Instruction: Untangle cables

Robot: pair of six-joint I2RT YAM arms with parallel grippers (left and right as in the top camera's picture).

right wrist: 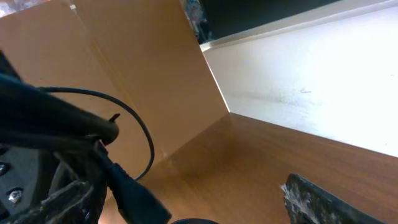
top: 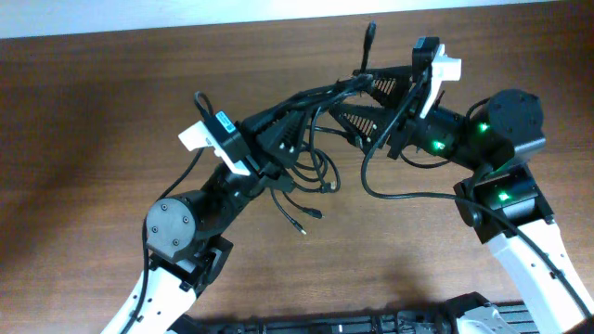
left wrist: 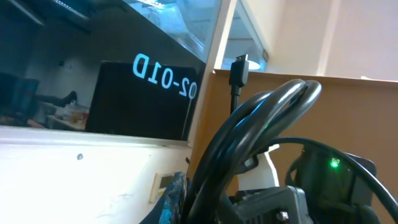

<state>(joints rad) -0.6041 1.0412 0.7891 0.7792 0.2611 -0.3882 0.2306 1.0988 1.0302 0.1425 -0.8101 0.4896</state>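
Left claw [top: 286, 139] clenched on black cable bundle [left wrist: 273, 102] above the table [top: 93, 111] (right claw [top: 357, 102] spread open).

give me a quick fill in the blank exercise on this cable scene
1. The cables are all ____ in colour.
2. The table under them is ____ wood.
3. In the overhead view, green lights glow on the ____ arm.

Missing words: black; brown; right
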